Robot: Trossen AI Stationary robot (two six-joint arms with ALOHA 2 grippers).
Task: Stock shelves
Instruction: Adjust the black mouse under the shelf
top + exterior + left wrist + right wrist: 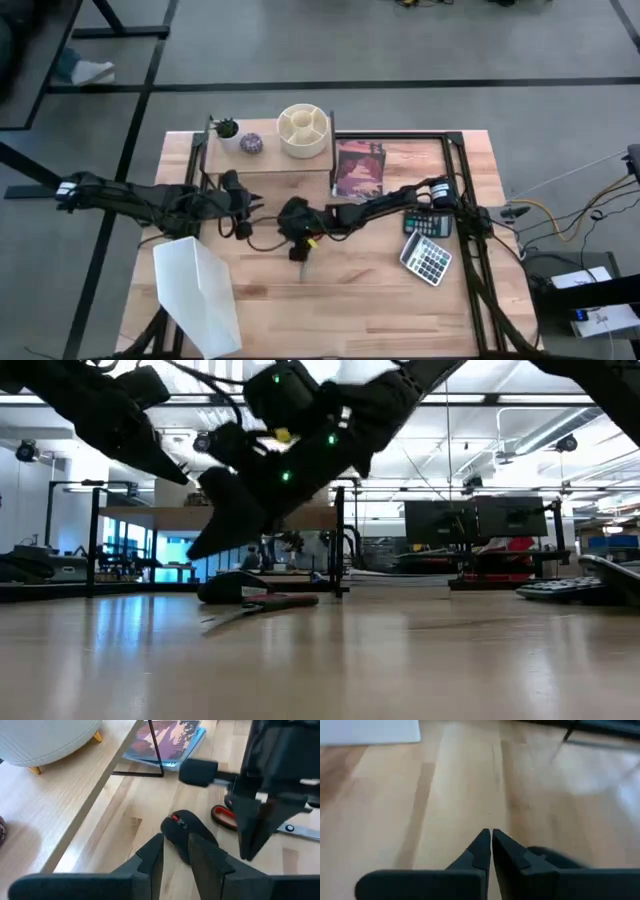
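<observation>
The shelves (262,165) are a low light-wood riser on black legs at the table's far left; its board edge (85,795) shows in the left wrist view. A black mouse (187,830) and red-handled scissors (225,817) lie on the tabletop in front of it. My left gripper (175,847) hovers over the mouse's near end, narrowly open and holding nothing. My right gripper (491,837) is shut and empty. It points down (248,847) just above the table beside the scissors, and in the low view (200,548) it hangs clear over the mouse (238,586).
On the riser stand a small plant (227,128), a purple ball (250,144) and a white round organizer (303,130). A book (360,168) lies flat beside the riser. Two calculators (428,258) lie at the right. A white file holder (200,295) stands at the near left.
</observation>
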